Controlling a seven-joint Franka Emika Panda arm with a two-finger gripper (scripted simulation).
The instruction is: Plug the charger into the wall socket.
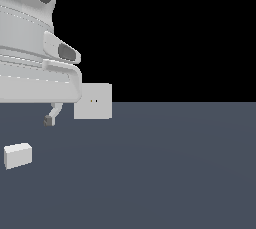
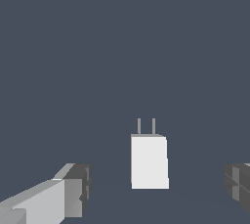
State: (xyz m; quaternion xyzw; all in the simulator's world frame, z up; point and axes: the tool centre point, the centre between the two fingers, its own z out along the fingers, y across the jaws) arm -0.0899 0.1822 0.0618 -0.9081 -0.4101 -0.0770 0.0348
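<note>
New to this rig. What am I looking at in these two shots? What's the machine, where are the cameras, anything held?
Both are simulator renders of one robot arm at a single moment. The exterior view comes from a camera off the arm: the big pale shape at the upper part of the exterior view's left is the arm's body, very close to the lens. On the grey floor stands the wall socket, a white square block with two tiny dark holes. The charger, a smaller white block, lies nearer the camera toward the exterior view's left, apart from the socket.

The wrist view comes from a camera on the arm's wrist, looking at the floor. It shows the charger with its two prongs, lying between the two fingers of the claw. The claw is open and touches nothing, so nothing is held.
</note>
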